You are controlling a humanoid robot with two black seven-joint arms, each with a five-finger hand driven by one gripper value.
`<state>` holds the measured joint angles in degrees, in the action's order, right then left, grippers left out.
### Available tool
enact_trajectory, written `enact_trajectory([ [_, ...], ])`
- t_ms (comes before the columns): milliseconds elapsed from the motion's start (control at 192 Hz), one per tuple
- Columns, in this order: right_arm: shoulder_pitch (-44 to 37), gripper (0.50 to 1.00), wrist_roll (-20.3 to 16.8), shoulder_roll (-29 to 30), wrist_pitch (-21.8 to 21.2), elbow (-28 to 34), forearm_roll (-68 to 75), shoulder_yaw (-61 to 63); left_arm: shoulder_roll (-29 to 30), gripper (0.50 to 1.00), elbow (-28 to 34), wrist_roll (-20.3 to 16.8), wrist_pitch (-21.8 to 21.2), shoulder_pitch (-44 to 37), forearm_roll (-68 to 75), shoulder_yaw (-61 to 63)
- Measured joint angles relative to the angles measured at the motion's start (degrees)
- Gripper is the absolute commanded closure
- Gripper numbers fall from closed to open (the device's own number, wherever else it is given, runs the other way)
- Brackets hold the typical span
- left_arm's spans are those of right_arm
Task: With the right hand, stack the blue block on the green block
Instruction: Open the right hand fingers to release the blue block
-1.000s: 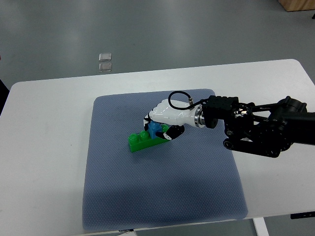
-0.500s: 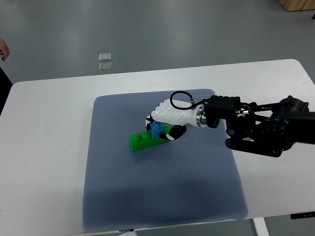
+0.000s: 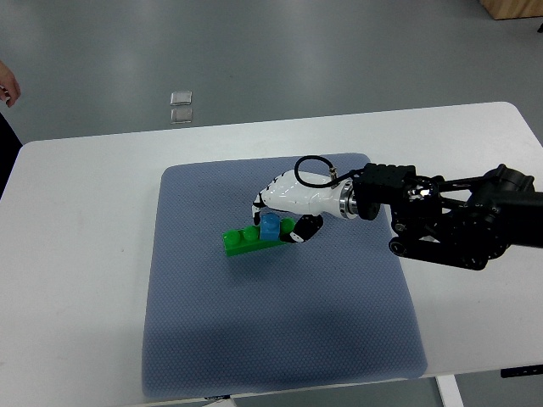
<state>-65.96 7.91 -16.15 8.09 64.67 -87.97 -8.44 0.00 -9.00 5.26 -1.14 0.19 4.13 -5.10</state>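
— Mat (image 3: 280,339) nearest?
— Yes, grey-blue, on the white table (image 3: 76,280). Mid-mat lies the green block (image 3: 242,240), the blue block (image 3: 270,226) sitting on it, just right of its middle.
— And the right hand (image 3: 288,208)?
— Fingers curled around the blue block, touching it.
— Beyond?
— A person's hand (image 3: 8,85), far left edge.

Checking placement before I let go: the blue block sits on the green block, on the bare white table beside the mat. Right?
Not quite. The blue block does sit on the green block, with the right hand around it, but the top view shows both on the blue-grey mat, not on the bare white table.
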Motion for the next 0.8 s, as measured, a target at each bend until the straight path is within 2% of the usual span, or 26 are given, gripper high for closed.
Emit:
enact_trajectory([
  [52,-0.06,0.703,0.00,0.04,0.00,0.00,0.05,0.00,0.00,0.500,0.00,0.00,0.00,0.00,0.00,0.00],
  [161,-0.18,0.644,0.00,0.08,0.00,0.00,0.18,0.01,0.00,0.500,0.00,0.00,0.00,0.00,0.00,0.00],
  [724,-0.97,0.640,0.00,-0.08,-0.10,0.07,1.23,0.72,0.00,0.500,0.01,0.00,0.00,0.00,0.00,-0.01],
  [802,-1.30,0.626,0.00,-0.08,-0.25,0.10,2.53,1.19,0.00,0.500,0.02,0.00,0.00,0.02,0.00,-0.01],
])
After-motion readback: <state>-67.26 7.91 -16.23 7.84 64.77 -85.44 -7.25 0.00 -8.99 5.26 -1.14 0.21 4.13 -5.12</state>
